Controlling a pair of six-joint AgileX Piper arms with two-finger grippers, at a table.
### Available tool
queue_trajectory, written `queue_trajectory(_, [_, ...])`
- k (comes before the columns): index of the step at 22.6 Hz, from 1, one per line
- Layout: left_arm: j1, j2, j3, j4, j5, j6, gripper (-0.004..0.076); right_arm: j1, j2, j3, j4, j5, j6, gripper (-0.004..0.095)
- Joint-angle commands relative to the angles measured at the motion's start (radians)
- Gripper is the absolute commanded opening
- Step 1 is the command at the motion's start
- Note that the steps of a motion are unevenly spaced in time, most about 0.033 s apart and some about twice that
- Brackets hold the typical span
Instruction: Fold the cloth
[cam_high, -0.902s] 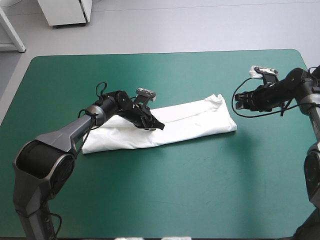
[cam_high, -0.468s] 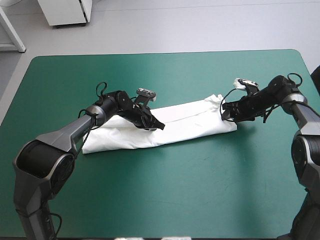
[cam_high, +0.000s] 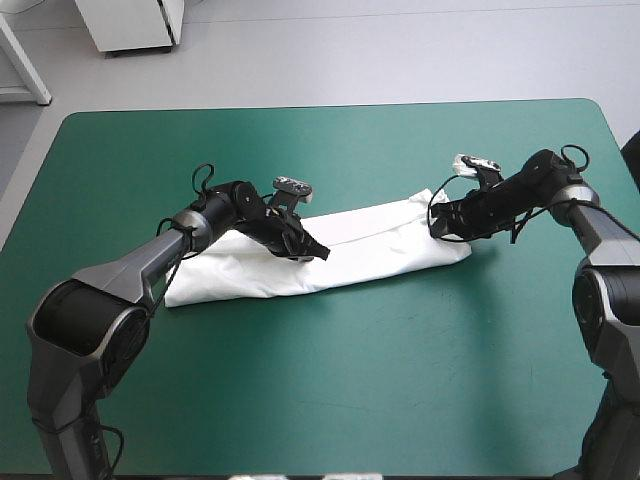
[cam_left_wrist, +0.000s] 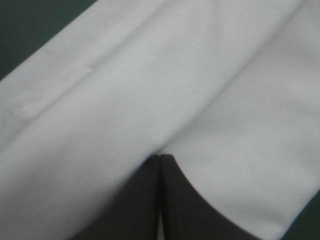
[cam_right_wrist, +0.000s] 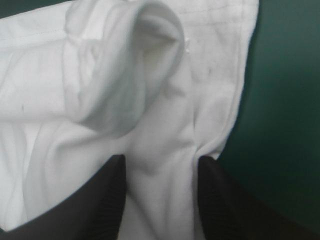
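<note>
Across the middle of the teal-green table your T-shirt lies as a long folded strip, its right end nearer the far edge. Your left gripper is clenched to a point on the strip's middle, seemingly pinning it. Your right gripper is released, its fingers astride the right end, likely ready to pinch it.

The T-shirt lies as a long folded band across the middle of the table, its left end nearer the front edge, its right end farther back. The left gripper rests on the band just left of its middle, fingers together. The right gripper sits at the band's right end, fingers apart, a bunched fold between them.
</note>
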Motion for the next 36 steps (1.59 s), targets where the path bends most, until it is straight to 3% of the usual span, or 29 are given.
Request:
queue_trajectory(1, [-0.006, -0.051, -0.025, -0.024, 0.001, -0.001, -0.0009, 0.021, 0.002, -0.003, 0.006, 0.019, -0.004, 0.0217])
queue_trajectory(4, [-0.006, -0.051, -0.025, -0.021, 0.001, 0.0, -0.0009, 0.021, 0.016, -0.003, 0.006, 0.019, -0.02, -0.0008])
queue_trajectory(8, [-0.006, -0.051, -0.025, -0.015, -0.002, 0.0, -0.0009, 0.021, 0.021, -0.014, 0.015, 0.024, -0.027, -0.0013])
queue_trajectory(16, [-0.006, -0.051, -0.025, -0.015, 0.018, -0.001, -0.0009, 0.021, -0.098, -0.233, 0.069, 0.167, -0.008, -0.0013])
queue_trajectory(23, [-0.006, -0.051, -0.025, -0.015, 0.025, -0.001, -0.0009, 0.021, -0.237, -0.267, 0.172, 0.184, -0.02, -0.0013])
queue_trajectory(36, [0.003, -0.079, -0.055, -0.009, 0.033, -0.006, -0.0009, 0.021, -0.296, -0.267, 0.187, 0.19, -0.032, -0.0013])
